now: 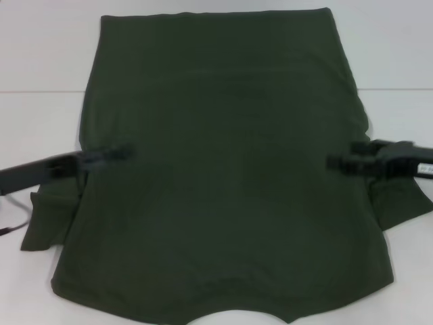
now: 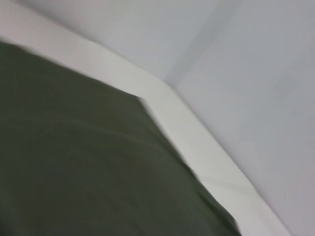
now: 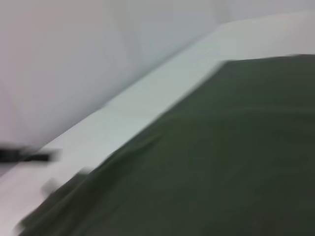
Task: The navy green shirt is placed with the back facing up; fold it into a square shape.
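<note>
The green shirt (image 1: 223, 196) lies flat on the white table (image 1: 40, 135), plain side up, and fills most of the middle. Its collar end is near the robot and its straight hem is far away. The left gripper (image 1: 122, 152) sits over the shirt's left edge. The right gripper (image 1: 338, 162) sits over the right edge. The right one is spread open, but I cannot tell whether the left one is. Neither is pinching the cloth.

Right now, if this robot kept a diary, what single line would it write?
navy green shirt: spread flat on white table, plain side up | left gripper: at shirt's left edge | right gripper: at right edge
</note>
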Robot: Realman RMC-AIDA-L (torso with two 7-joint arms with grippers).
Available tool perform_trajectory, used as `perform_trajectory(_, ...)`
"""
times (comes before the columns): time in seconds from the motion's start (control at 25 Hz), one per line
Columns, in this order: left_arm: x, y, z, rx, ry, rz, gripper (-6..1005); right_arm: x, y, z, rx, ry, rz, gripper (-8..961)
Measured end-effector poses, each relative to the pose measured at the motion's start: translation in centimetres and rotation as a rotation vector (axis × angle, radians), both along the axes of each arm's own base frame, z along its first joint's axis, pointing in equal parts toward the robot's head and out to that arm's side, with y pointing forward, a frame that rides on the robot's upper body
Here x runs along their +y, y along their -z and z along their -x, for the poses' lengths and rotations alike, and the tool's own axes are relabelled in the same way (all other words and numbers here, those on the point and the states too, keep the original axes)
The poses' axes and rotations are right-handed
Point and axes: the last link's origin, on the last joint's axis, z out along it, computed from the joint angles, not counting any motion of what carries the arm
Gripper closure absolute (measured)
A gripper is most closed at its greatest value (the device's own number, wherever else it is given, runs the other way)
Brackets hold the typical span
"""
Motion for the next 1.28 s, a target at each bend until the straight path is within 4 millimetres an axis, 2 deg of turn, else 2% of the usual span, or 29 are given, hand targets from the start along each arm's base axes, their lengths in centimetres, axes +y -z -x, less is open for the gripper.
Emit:
perform_trajectory(0.12, -0.6, -2.1, 2.6, -0.078, -0.195, -0.040, 66, 0.9, -1.2, -1.0, 0.052, 0.145, -0.068, 11)
perform_trajectory(0.24, -1.3, -3.2, 4.6, -0.104, -0.311, -0.065, 66, 1.4, -1.9, -1.4, 0.095, 0.215, -0.110, 11)
perform_trajectory(0.52, -1.6, -2.6, 7.6, -0.032, -0.414, -0.140, 67, 1.9, -1.9, -1.1, 0.117, 0.216, -0.132, 11)
perform_trajectory(0.72, -1.8, -1.2, 8.6, 0.038, -0.408, -0.167, 66, 2.0, -1.9, -1.0, 0.116, 0.214, -0.130, 11)
perform_trajectory(0.96, -2.2, -0.5, 9.3, 0.056, -0.428, -0.179, 66, 1.9, -1.9, -1.1, 0.119, 0.217, -0.133, 11)
perform_trajectory(1.28, -2.6, 0.5, 8.8, 0.037, -0.403, -0.145, 67, 1.8, -1.9, -1.3, 0.120, 0.222, -0.133, 12)
